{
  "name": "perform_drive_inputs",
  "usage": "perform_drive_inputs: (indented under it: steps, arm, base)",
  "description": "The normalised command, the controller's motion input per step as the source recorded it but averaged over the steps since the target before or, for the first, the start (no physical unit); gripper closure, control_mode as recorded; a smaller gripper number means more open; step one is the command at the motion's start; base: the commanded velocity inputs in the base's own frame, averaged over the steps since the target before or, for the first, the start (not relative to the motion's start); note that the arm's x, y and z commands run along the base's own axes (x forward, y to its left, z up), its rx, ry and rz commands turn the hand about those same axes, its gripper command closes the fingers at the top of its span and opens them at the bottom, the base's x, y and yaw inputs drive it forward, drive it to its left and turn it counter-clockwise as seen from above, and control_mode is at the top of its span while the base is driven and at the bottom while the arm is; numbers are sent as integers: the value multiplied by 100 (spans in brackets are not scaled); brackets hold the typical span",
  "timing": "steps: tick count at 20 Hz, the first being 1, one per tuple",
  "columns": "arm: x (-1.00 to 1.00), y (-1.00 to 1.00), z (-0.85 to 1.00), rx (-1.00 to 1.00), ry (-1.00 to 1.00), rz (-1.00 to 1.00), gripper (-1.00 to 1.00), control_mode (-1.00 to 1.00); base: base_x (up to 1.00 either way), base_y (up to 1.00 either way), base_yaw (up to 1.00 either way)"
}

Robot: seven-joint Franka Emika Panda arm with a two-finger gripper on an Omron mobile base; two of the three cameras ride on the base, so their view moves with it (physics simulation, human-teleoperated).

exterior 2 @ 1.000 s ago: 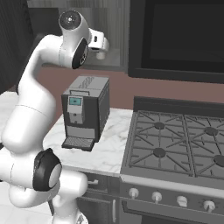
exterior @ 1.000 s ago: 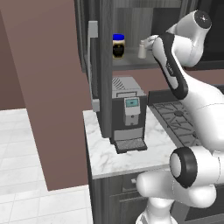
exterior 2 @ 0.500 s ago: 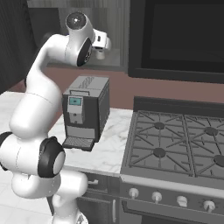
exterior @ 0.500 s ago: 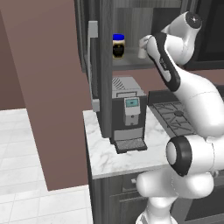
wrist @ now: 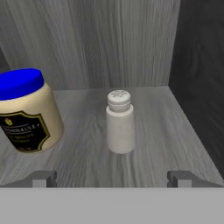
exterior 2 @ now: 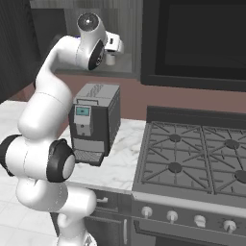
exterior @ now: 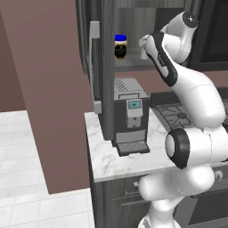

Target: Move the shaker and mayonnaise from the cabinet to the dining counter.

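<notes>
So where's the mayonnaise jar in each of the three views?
Left base view: mayonnaise upper middle, on the cabinet shelf above the coffee machine.
Right base view: almost hidden behind the arm.
Hand view: far left, upright, apart from the shaker.
Shared landmark: the shaker, at the arm's edge in the left base view.

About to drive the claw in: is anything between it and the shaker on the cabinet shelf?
Nothing visible. In the hand view the open claw faces the upright shaker across bare shelf. The mayonnaise jar stands apart to its left, outside that path.
</notes>
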Motion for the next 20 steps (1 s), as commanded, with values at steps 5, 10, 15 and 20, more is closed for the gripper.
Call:
perform_drive_inputs:
  steps: [5,10,15,20]
  arm:
    - [24,0,-9,0,0,-1,-100,-100]
    - [17,0,-12,0,1,0,-100,-100]
    - [17,0,-10,0,0,0,-100,-100]
    - [21,0,-10,0,1,0,-100,-100]
  base:
    - [0,0,0]
    - [0,0,0]
    - [0,0,0]
    - [0,0,0]
